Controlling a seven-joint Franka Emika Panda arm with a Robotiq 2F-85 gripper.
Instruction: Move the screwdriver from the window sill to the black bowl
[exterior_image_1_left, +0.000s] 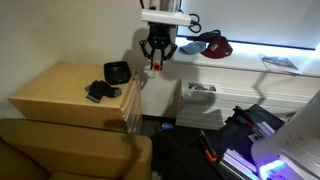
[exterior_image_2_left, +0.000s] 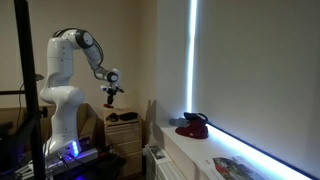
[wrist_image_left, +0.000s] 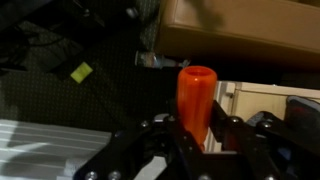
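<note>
Gripper (exterior_image_1_left: 156, 62) clamps screwdriver (wrist_image_left: 197, 95); black bowl (exterior_image_1_left: 117, 72) near, cap (exterior_image_1_left: 212, 43) on sill (exterior_image_1_left: 240, 58).

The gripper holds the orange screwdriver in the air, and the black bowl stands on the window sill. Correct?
No. The black bowl stands on the wooden cabinet, as an exterior view shows. The gripper does hold the orange screwdriver in the air.

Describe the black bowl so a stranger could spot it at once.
Start at the light wooden cabinet beside the window sill. The black bowl sits on its top, toward the edge nearest the gripper holding the screwdriver. Unlike the flatter black thing beside it, it is open and hollow.
</note>
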